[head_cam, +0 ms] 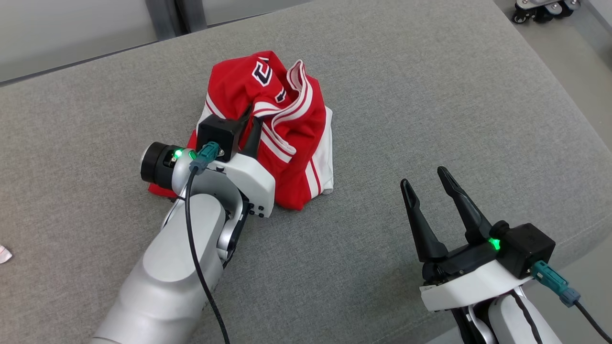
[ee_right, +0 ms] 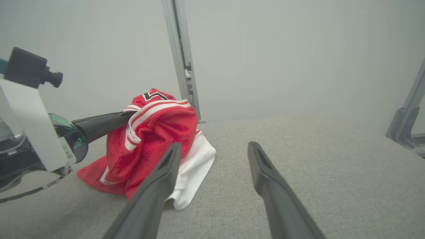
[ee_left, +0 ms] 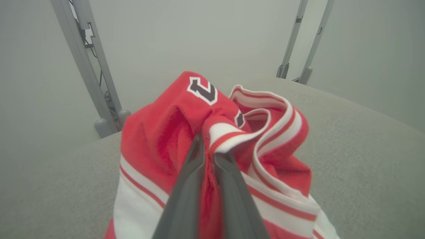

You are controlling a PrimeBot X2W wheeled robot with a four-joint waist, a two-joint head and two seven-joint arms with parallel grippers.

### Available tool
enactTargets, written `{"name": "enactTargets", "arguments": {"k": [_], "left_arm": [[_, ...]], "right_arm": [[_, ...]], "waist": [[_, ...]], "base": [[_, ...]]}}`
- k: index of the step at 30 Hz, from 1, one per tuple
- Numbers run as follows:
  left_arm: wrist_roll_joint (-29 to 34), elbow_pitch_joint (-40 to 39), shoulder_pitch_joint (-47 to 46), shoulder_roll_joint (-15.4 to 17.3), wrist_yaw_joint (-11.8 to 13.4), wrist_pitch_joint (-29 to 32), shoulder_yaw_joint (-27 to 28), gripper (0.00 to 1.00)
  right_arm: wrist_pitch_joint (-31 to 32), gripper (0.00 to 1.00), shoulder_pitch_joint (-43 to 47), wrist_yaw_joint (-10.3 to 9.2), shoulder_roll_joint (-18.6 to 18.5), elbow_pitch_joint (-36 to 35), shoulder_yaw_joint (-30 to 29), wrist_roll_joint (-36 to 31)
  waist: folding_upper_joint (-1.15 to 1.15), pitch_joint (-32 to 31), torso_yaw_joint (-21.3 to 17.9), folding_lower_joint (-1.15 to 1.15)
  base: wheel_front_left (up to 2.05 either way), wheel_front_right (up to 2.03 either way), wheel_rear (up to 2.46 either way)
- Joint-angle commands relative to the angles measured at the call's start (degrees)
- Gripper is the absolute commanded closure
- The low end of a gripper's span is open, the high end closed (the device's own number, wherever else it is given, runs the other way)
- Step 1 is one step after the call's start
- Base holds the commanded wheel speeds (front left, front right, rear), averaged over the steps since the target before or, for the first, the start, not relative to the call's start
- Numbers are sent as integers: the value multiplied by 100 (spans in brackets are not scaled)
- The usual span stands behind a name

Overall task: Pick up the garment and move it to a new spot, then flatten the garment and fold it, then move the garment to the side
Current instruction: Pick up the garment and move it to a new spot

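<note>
Grey fabric counter (head_cam: 430, 95) carries the crumpled red-and-white garment (head_cam: 287, 110) near its middle; left tool (head_cam: 252, 123) is pinched nearly closed on a striped fold atop the heap; right tool (head_cam: 423, 176) is spread wide, holding nothing, apart from it

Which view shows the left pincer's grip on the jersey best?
Left wrist view: the left pincer is shut on a fold of the red jersey, seen close. Head view: its wrist hides most of the grip. Right wrist view: side-on, fingers vanish into cloth.
</note>
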Motion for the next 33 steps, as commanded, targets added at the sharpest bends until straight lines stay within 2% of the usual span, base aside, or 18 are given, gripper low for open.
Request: {"name": "enactTargets", "arguments": {"k": [1, 3, 4, 10, 17, 24, 29, 33], "left_arm": [[-77, 117, -108, 19, -35, -58, -76, 100], [-162, 283, -167, 23, -27, -136, -171, 100], [-235, 409, -201, 19, 6, -230, -258, 0], [-431, 443, -242, 20, 129, -503, -423, 0], [-725, -95, 170, 23, 358, -760, -435, 0], [-593, -1102, 1085, 185, 661, -806, 122, 0], [-388, -1840, 1856, 275, 728, -804, 550, 0], [-204, -2320, 2375, 293, 737, -805, 877, 0]], "right_arm": [[-10, 0, -70, 9, -26, -11, 14, 43], [-10, 0, -105, 9, -25, 1, 23, 44], [-10, 0, -93, 9, -26, 20, 19, 37], [-10, 0, 14, 9, -26, 80, 1, -17], [-10, 0, 152, 8, -27, 134, -17, -25], [-10, 0, 271, 8, -31, 190, 12, -129], [-10, 0, 383, 8, -28, 231, 2, -206], [-10, 0, 429, 5, -33, 251, 8, -203]], "waist": [[0, 29, 11, 0], [0, 40, 20, 0], [0, 28, 40, 0], [0, -129, 190, 0], [0, -481, 632, 0], [0, -932, 1254, 0], [0, -1156, 1673, 0], [0, -1280, 1867, 0]], "base": [[0, 0, 0], [0, 0, 0], [0, 0, 0], [0, 0, 0], [0, 0, 0], [0, 0, 0], [0, 0, 0], [0, 0, 0]]}}
